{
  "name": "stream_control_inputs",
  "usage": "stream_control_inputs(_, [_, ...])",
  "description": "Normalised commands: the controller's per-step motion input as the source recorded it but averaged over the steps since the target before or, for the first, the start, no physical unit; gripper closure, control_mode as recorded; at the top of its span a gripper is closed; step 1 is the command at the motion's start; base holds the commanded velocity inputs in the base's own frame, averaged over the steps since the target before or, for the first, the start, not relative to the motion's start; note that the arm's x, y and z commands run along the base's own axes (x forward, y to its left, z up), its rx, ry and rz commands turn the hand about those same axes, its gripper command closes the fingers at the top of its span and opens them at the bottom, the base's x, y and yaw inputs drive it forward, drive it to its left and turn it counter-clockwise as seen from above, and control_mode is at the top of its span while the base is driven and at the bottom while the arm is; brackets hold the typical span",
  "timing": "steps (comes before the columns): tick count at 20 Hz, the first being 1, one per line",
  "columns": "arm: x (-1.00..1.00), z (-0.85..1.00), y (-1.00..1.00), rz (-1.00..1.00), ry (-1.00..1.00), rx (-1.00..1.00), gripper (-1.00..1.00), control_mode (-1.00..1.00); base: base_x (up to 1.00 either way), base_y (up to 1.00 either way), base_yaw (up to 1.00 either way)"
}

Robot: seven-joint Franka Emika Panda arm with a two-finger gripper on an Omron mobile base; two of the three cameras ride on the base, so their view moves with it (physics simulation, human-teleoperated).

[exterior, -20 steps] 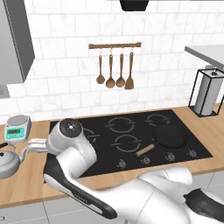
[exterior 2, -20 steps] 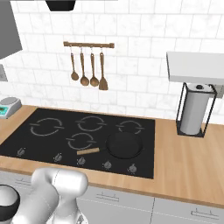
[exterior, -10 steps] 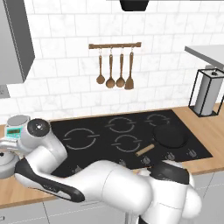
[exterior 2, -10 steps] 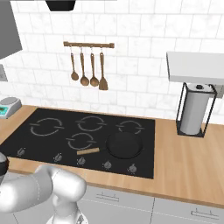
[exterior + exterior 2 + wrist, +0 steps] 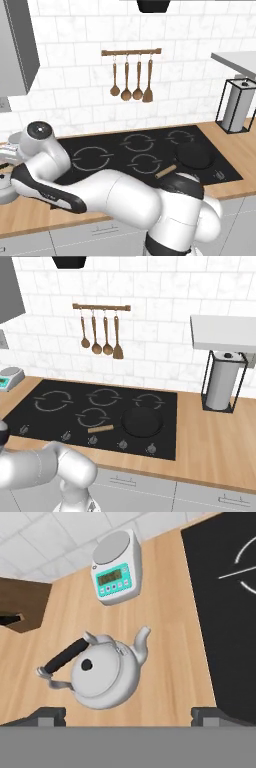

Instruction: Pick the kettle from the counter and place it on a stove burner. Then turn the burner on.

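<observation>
Hand view: your gripper (image 5: 128, 714), jaws spread and empty, hangs above the lidded kettle (image 5: 106, 674), scale (image 5: 116, 575) at twelve o'clock.

Kitchen: cooktop (image 5: 100, 416), hanging utensils (image 5: 102, 336), tiled wall (image 5: 160, 316).

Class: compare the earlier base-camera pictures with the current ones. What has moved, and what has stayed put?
The arm has swung left across the cooktop toward the counter's left end; the open gripper now hangs above the kettle, holding nothing. Kettle, scale, pan and hanging utensils stayed put.
</observation>
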Motion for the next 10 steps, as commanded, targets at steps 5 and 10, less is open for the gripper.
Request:
stream_control_inputs(5, [0.03,-0.19,0.17,0.0,0.1,0.0,-1.0,-1.0,0.0,0.0,0.0])
stream_control_inputs(10, [0.24,-0.04,0.47,0.0,0.0,0.0,-1.0,-1.0,0.0,0.0,0.0])
